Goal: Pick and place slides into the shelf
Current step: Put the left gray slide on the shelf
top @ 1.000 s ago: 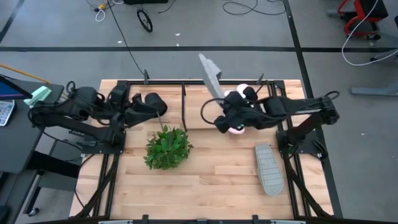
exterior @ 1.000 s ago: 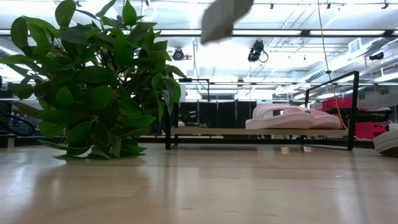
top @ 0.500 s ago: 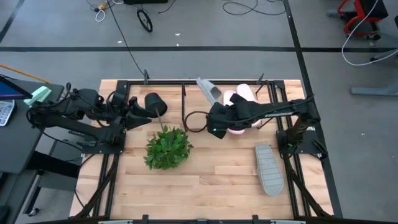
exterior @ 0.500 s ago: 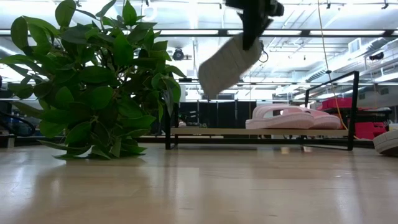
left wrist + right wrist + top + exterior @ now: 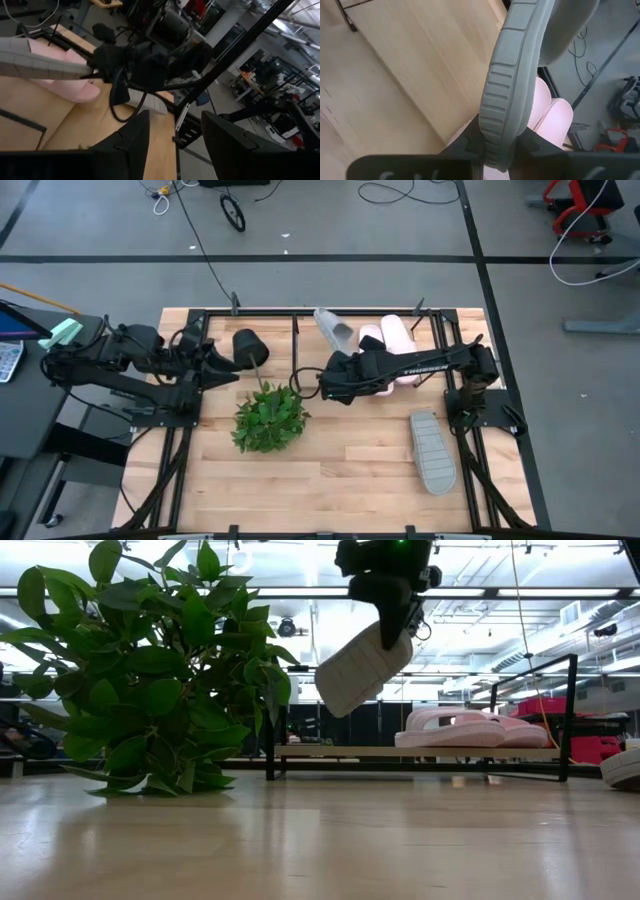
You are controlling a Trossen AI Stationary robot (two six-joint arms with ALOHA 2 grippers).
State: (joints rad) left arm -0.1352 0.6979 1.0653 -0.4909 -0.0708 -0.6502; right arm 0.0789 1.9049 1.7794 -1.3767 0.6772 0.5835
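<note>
My right gripper (image 5: 335, 380) is shut on a grey slide (image 5: 335, 330) and hangs above the shelf's left half (image 5: 296, 345); in the low view the slide (image 5: 360, 665) slopes down from the gripper (image 5: 385, 600). Two light pink slides (image 5: 388, 340) lie side by side on the shelf's level board (image 5: 420, 752). A second grey slide (image 5: 433, 450) lies sole-up on the table near the right edge. My left gripper (image 5: 172, 145) is open and waits at the table's left, near the shelf's left end. My right gripper pinches the grey slide's sole near one end (image 5: 502, 132) between its two fingers (image 5: 470, 142), one on each face, with the ribbed side rim showing between them. The slide is lifted clear and slants down from the gripper toward the shelf, its sole facing the table's near side.
A green leafy plant (image 5: 270, 418) stands on the table to the left of the shelf. The shelf's black rods (image 5: 572, 710) rise at its ends. Bare wooden tabletop (image 5: 340, 470) lies between the plant and the grey slide on the table.
My right gripper has moved toward the table's left and downward, carrying the grey slide. The slide has come down from high above the shelf and now hangs lower, slanting over the shelf's left half.
</note>
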